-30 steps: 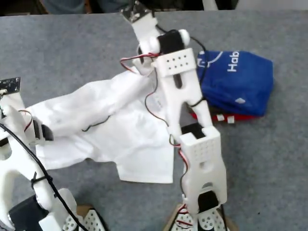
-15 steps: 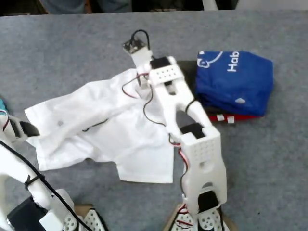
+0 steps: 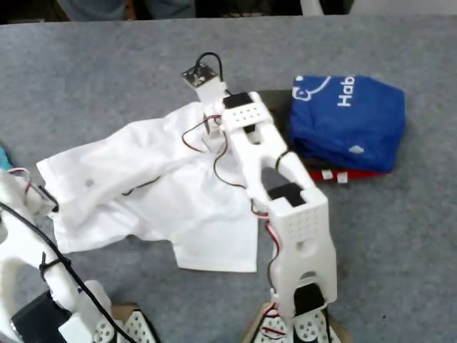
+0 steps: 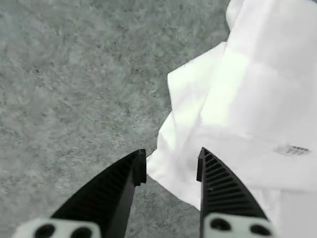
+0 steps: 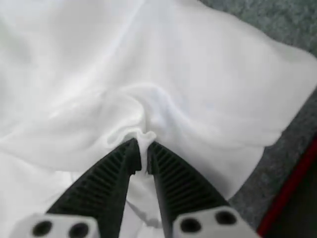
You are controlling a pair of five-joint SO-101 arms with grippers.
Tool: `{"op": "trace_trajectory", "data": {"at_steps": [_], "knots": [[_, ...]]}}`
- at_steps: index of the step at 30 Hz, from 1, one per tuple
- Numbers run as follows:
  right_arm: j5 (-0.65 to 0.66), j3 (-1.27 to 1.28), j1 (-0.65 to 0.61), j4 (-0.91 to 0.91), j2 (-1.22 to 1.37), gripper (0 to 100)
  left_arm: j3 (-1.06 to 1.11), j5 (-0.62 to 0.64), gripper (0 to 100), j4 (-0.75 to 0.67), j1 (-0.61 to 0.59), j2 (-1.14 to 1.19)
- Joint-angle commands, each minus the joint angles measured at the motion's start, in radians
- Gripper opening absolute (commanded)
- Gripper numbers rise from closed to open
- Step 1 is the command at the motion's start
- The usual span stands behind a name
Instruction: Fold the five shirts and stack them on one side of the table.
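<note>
One white shirt (image 3: 164,193) lies crumpled mid-bench (image 3: 107,71), just beside a folded blue shirt (image 3: 350,118) stacked on a red one (image 3: 360,174). Right claw (image 5: 142,148), raised a second ago, is now down, pinching a fold well inside the white shirt's edges. Left claw (image 4: 171,166) is spread, straddling the shirt's left corner, and has shifted slightly outward.

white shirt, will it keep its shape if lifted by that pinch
Probably floppy: the white shirt lies in soft folds and puckers where the right gripper pinches it, so it would likely drape. It looks thin, likely light. Pushed, it would probably bunch rather than slide.
</note>
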Motion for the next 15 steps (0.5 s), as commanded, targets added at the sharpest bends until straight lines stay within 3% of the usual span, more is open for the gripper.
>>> {"op": "trace_trajectory", "data": {"at_steps": [1,4,8,15], "knots": [[0.003,0.001,0.006,-0.015,-0.007,1.2,0.096,0.130,19,-0.132,0.070,-0.035],[0.003,-0.007,0.005,-0.014,0.008,1.2,0.104,0.216,19,-0.196,0.082,-0.035],[0.003,-0.008,0.005,-0.014,0.010,1.2,0.074,0.206,19,-0.210,0.127,-0.025],[0.003,-0.008,0.005,-0.014,0.010,1.2,0.048,-0.089,19,-0.229,0.159,0.040]]}}
